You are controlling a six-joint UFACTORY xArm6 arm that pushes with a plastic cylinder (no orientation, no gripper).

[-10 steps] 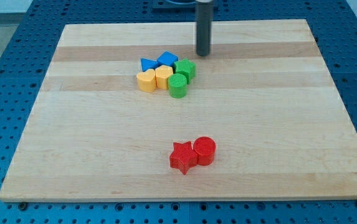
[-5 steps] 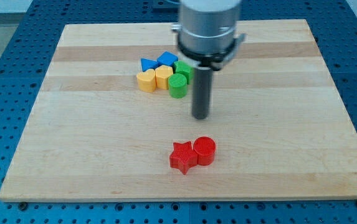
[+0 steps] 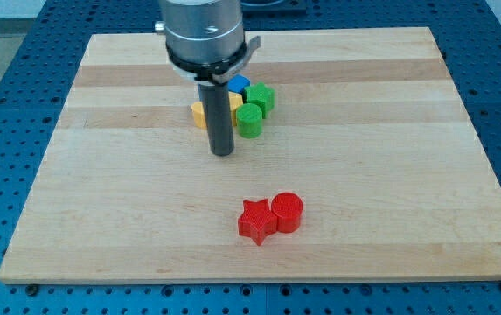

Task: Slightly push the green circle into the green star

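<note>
Position of my tip (image 3: 222, 153) is on the bare wood, toward the view's bottom and a little to the view's left of the cluster of blocks, and it touches none of them. The arm carries no gripper, only the dark rod, so there is nothing that could be open or closed. The green circle (image 3: 249, 122) stands at the lower right edge of the cluster, near my tip but apart from it, and the green star (image 3: 260, 97) is just behind it toward the view's top and slightly to the right; the two seem to touch already or nearly so, I cannot tell exactly. I judge that my tip stands on this side because a push toward the view's top right would drive the circle into the star. The rod hides part of a yellow block (image 3: 198, 114) and most of a blue block (image 3: 238, 84), so their shapes are not clear. Since the yellow block is very close to the rod, a careless move could disturb it. The red star (image 3: 255, 220) and the red circle (image 3: 287, 212) sit together well apart, near the view's bottom of the surface (image 3: 390, 175), and play no part.
</note>
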